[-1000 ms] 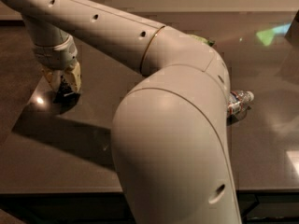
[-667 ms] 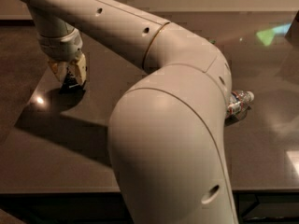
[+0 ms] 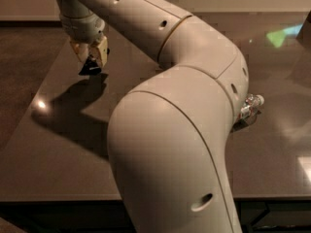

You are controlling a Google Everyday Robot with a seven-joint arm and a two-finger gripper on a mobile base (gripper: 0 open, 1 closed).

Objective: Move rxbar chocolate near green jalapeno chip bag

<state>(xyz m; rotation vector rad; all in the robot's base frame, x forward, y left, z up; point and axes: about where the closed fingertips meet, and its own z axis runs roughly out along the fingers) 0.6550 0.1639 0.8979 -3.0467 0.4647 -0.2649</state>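
Here we are at the upper left of the frame, where the end effector hangs just over the worktop, its pale fingers pinched together on a small dark thing that we take to be the rxbar chocolate. The bar pokes out below the fingertips, its shadow lying right under it, so we judge it to be just clear of the surface. The big arm fills the middle of the frame and hides much of the worktop behind it. At the right edge of the arm a clear water bottle peeks out. As for the green jalapeno chip bag, we cannot place it with confidence: there is a green patch at the upper right, well apart from the bar, but we cannot tell whether that is the bag or only a glint on the worktop. To do this carry well, we want a steady pinch and enough height that the wrapper never drags. The path should run along the top of the frame toward the right, well above the bottle. We would set the bar down flat beside the bag, not on it, and part the fingers only once it rests.
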